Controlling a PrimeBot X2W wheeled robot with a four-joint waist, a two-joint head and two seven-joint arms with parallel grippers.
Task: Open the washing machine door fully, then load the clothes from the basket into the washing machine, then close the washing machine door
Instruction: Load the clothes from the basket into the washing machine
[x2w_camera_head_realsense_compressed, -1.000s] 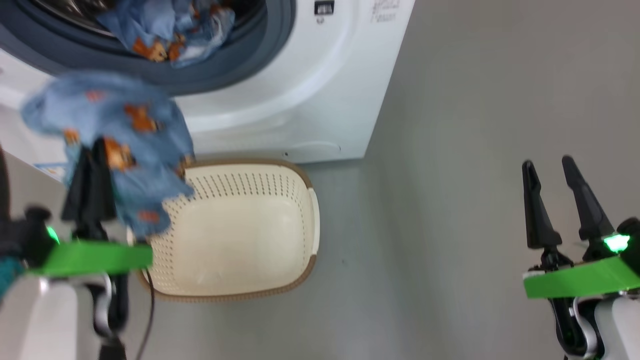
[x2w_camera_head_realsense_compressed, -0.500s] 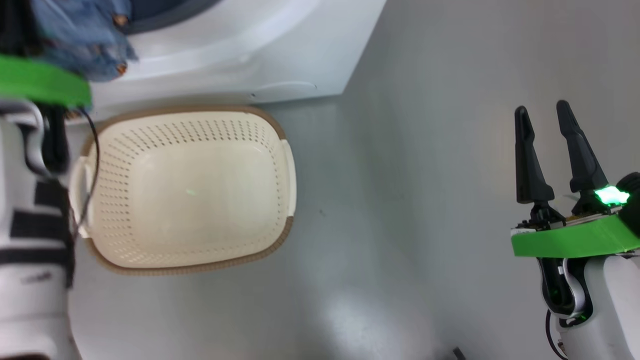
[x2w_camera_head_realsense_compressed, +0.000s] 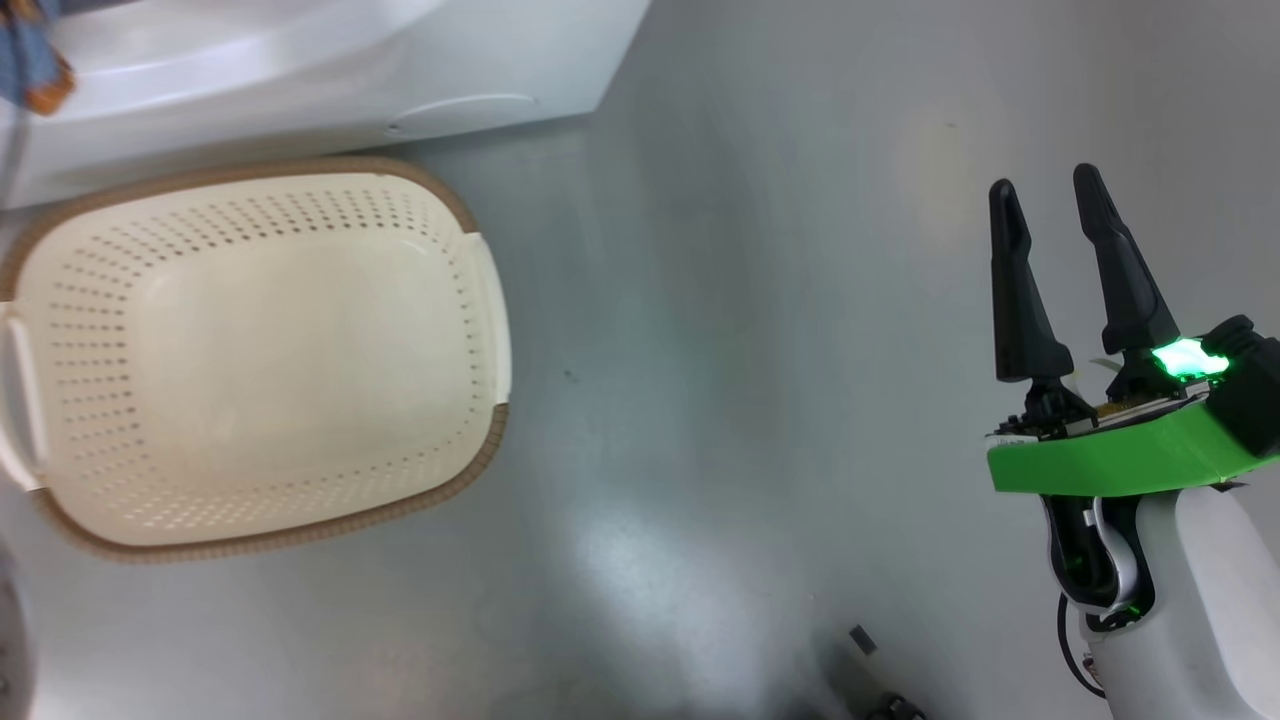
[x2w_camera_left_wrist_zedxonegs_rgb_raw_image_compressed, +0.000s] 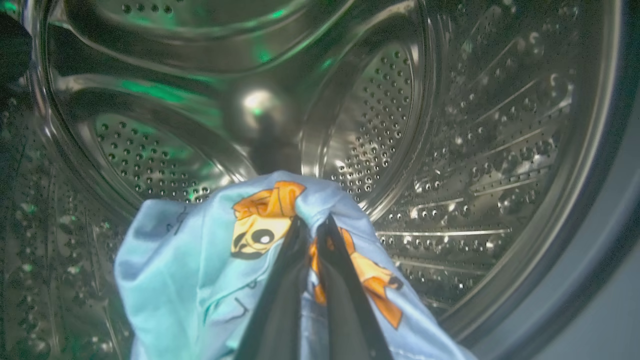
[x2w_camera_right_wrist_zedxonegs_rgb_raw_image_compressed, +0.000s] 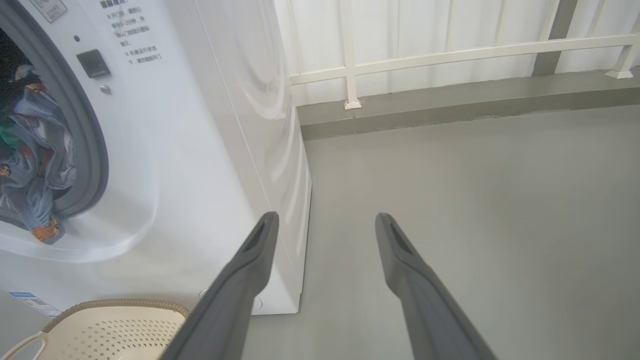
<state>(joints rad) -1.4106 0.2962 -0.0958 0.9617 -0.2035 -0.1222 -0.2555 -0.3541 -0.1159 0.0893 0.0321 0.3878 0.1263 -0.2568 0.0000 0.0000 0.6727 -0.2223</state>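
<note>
In the left wrist view my left gripper (x2w_camera_left_wrist_zedxonegs_rgb_raw_image_compressed: 314, 225) is shut on a light blue cloth (x2w_camera_left_wrist_zedxonegs_rgb_raw_image_compressed: 200, 260) printed with orange animals, held inside the steel drum (x2w_camera_left_wrist_zedxonegs_rgb_raw_image_compressed: 475, 150). The right wrist view has blue clothes (x2w_camera_right_wrist_zedxonegs_rgb_raw_image_compressed: 35, 165) hanging at the washing machine's (x2w_camera_right_wrist_zedxonegs_rgb_raw_image_compressed: 210, 150) grey gasket (x2w_camera_right_wrist_zedxonegs_rgb_raw_image_compressed: 85, 140). The cream basket (x2w_camera_head_realsense_compressed: 480, 460) sits on the floor before the machine (x2w_camera_head_realsense_compressed: 300, 70) with nothing in it. A scrap of blue cloth (x2w_camera_head_realsense_compressed: 25, 60) peeks in at the top left. My right gripper (x2w_camera_head_realsense_compressed: 1044, 183) stands open over bare floor, far right of the basket. The door is out of view.
Grey floor (x2w_camera_head_realsense_compressed: 750, 350) stretches right of the basket and the machine. A white railing (x2w_camera_right_wrist_zedxonegs_rgb_raw_image_compressed: 450, 55) and a low grey kerb (x2w_camera_right_wrist_zedxonegs_rgb_raw_image_compressed: 450, 102) run along the back wall. Small dark bits (x2w_camera_head_realsense_compressed: 862, 640) lie on the floor near the bottom edge.
The head camera has swung, shifting the whole picture. My left gripper moved with the blue cloth from beside the basket toward the drum opening and left the head view. The right gripper stayed open.
</note>
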